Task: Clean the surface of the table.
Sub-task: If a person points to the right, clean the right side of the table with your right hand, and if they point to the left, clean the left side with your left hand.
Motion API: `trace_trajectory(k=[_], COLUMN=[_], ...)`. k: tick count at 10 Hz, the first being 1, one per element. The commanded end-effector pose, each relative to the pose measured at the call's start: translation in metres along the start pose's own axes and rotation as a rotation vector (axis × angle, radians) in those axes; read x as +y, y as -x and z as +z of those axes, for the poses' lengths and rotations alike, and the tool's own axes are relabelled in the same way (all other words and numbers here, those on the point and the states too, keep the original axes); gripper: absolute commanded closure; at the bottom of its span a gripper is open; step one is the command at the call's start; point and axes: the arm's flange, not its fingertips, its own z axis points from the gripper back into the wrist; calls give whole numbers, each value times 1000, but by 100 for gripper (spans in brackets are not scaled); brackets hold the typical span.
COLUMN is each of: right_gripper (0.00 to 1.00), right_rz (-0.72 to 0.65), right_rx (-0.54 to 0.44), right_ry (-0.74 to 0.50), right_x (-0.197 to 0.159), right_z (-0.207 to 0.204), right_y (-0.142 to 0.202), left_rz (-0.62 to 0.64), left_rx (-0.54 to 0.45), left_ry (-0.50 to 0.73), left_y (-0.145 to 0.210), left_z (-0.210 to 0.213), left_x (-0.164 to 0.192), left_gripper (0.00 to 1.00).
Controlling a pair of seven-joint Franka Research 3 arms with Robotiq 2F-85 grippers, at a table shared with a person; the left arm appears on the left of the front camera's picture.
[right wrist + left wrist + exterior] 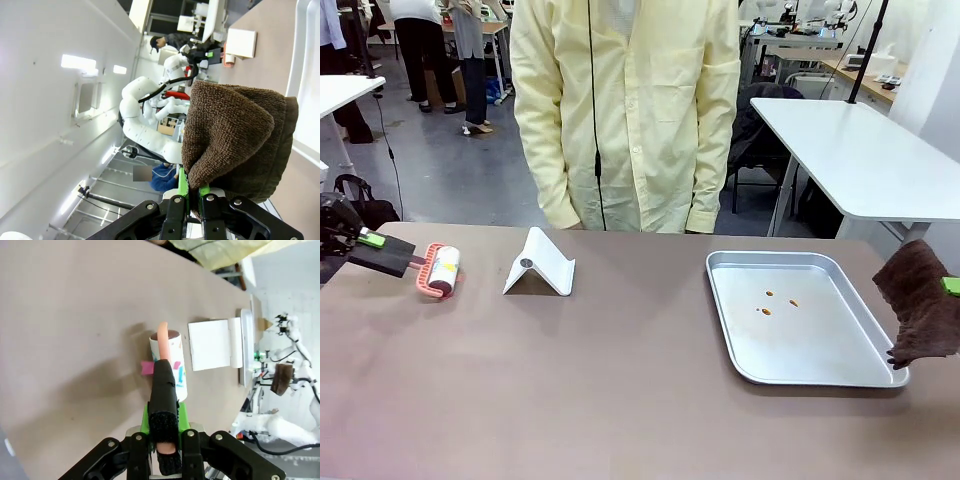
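Note:
The greyish-brown table (620,385) spans the front view. At its far left my left gripper (365,241) is shut on the black-wrapped handle of a lint roller (439,270), whose white roll in an orange frame rests on the tabletop. In the left wrist view the left gripper (165,437) clamps that handle, and the lint roller (170,365) lies on the table (75,315) ahead. At the right edge my right gripper (950,285) is shut on a brown cloth (923,310) hanging over the tray's near right corner. The brown cloth (235,140) bulges above the right gripper (192,192).
A silver tray (730,330) at right holds three small orange crumbs (768,310). A white folded stand (540,265) sits beside the roller, left of centre. A person in a pale yellow shirt (630,110) stands at the far edge. A white-topped table (860,150) is behind right.

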Motion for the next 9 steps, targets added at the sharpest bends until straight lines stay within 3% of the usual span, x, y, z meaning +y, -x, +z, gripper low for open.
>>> trace_trajectory(k=[1, 5, 9], right_gripper=[100, 100, 100], right_rz=[-18, -18, -18], right_rx=[-9, -9, -9], right_ry=[-10, -10, -10], right_x=[7, 7, 7], right_z=[-1, -1, -1], right_y=[-2, -2, -2], left_rz=[-15, -17, -23], left_rx=[45, 62, 32], left_ry=[-62, -26, 60], left_y=[16, 19, 27], left_z=[-27, -63, -43], left_x=[-12, -39, -60], left_gripper=[78, 78, 78])
